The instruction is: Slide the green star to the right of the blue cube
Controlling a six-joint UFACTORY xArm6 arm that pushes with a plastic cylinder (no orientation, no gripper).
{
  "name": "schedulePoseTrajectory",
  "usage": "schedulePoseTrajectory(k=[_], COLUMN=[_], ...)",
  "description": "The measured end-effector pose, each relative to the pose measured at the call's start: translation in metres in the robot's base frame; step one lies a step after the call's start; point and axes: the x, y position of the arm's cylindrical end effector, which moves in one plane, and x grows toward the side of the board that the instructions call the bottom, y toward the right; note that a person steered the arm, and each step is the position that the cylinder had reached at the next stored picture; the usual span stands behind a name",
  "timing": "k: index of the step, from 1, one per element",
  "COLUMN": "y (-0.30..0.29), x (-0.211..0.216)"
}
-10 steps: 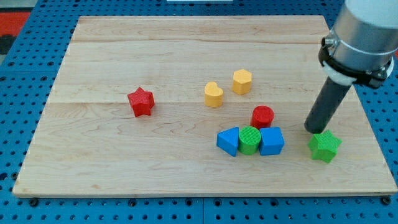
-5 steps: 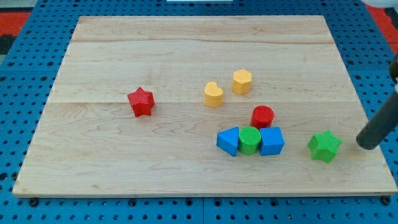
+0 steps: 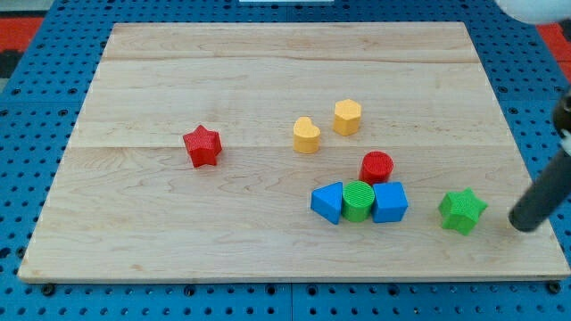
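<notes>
The green star (image 3: 463, 211) lies near the board's bottom right. The blue cube (image 3: 389, 202) sits to its left, with a gap between them. The cube ends a row: a blue triangular block (image 3: 327, 202), a green cylinder (image 3: 359, 201), then the cube. My tip (image 3: 525, 226) is at the view's right edge, right of the green star and slightly lower, with a gap between them.
A red cylinder (image 3: 376, 167) sits just above the cube. A yellow heart-like block (image 3: 306, 135) and a yellow hexagonal block (image 3: 347, 117) lie above the row. A red star (image 3: 202, 146) lies at the left. The wooden board (image 3: 178, 241) ends just right of my tip.
My tip went from above-left of the green star around to its right side. The green star shifted slightly left.
</notes>
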Motion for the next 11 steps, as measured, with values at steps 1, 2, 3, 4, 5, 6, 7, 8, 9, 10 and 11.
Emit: schedulePoseTrajectory(k=[1,2,3,4,5,6,7,8,9,10,11], y=[-0.038,-0.047,-0.047,-0.049,-0.068,-0.068,-0.068,-0.068,-0.051,-0.045,-0.053], x=[0.013,0.013,0.008,0.0,-0.004,-0.011,-0.019,-0.027,-0.042,-0.065,-0.073])
